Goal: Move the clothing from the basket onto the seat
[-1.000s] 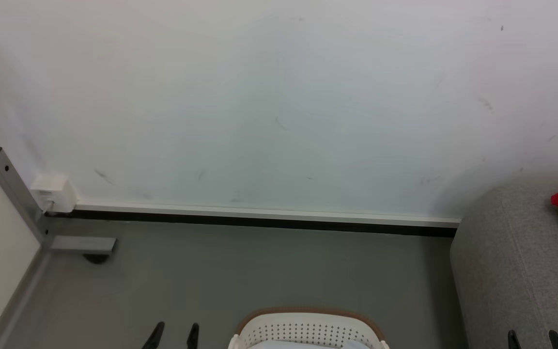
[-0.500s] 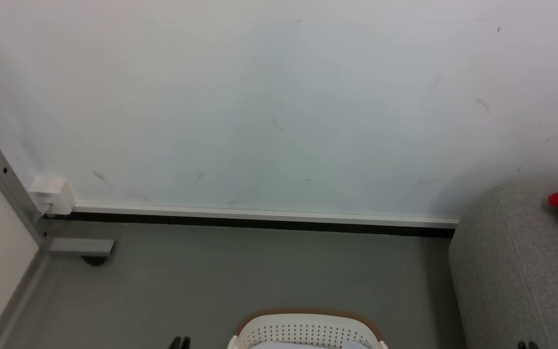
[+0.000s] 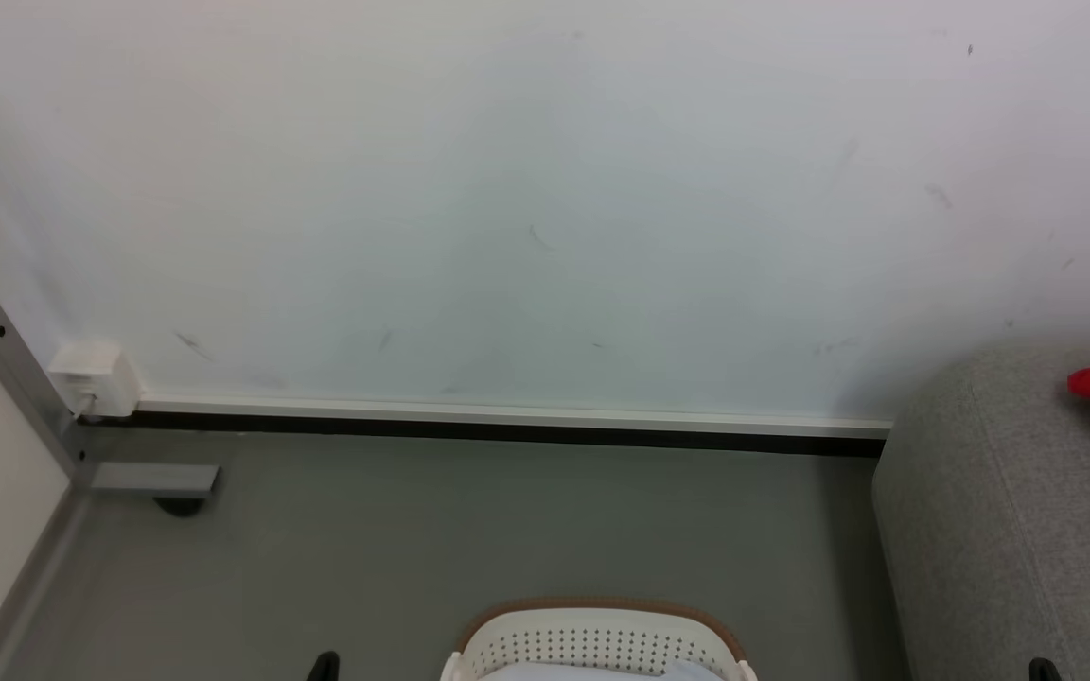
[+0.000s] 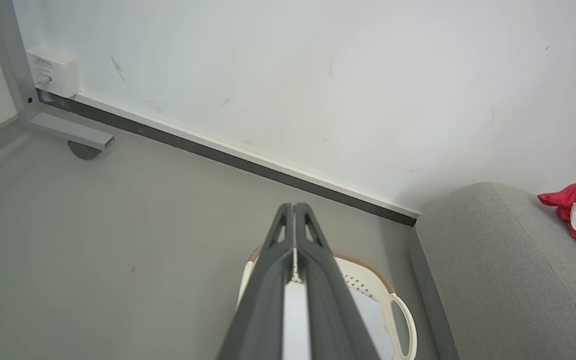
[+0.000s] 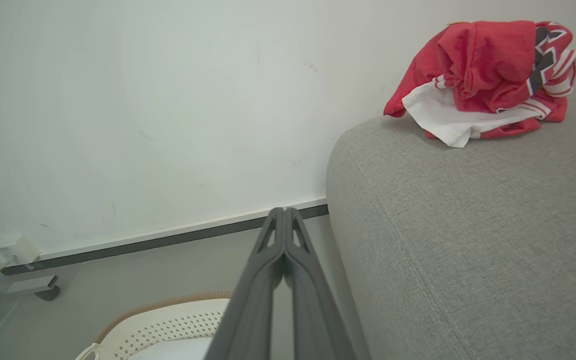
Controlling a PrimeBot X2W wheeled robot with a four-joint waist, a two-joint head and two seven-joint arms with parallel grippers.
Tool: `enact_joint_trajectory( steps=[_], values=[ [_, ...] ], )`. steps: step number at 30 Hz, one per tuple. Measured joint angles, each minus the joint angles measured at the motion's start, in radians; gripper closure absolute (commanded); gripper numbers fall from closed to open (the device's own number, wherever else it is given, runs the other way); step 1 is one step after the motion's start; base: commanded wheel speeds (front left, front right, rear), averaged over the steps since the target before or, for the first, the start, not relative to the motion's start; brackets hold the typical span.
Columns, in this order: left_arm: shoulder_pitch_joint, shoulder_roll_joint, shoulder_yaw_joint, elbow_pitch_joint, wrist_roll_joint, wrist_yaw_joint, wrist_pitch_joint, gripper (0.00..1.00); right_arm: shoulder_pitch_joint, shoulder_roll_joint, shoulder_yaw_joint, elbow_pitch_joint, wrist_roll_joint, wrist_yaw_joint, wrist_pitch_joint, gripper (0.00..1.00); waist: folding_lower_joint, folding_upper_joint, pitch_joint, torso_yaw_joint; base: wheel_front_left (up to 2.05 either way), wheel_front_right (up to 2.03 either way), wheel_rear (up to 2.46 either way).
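Pressing finger against finger, our left gripper (image 4: 294, 212) is clenched on nothing, poised above the basket (image 4: 368, 267). Our right gripper (image 5: 283, 215) is likewise closed and empty, over the strip of floor (image 5: 178, 270) between the basket and the sofa (image 5: 468, 225).

We judge the carrying all but done, so the step in hand is a last check and a tidy rest. To do it well, we should hold both closed grippers high, clear of the basket's brown rim and the sofa's fabric. We should also look down into the basket before calling it finished. What we see of its inside is pale, with no red there.

The clothing (image 5: 478, 70) lies as one crumpled heap on top of the sofa, set back from its rounded end edge and close to the wall (image 5: 143, 100). It is mostly bright red. A white panel spills out underneath toward the sofa's end, and white trim with black marks shows on the far side. It looks soft and settled.
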Motion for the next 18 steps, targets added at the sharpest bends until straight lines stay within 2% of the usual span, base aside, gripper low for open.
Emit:
enact_joint_trajectory(
  steps=[18],
  values=[
    [-0.032,-0.004,0.048,-0.035,-0.289,-0.001,0.073,1.00,-0.065,-0.001,0.006,0.004,0.306,0.000,0.074,1.00,0.0000,0.0000,0.012,-0.009,0.00,0.00,0.00]
  ],
)
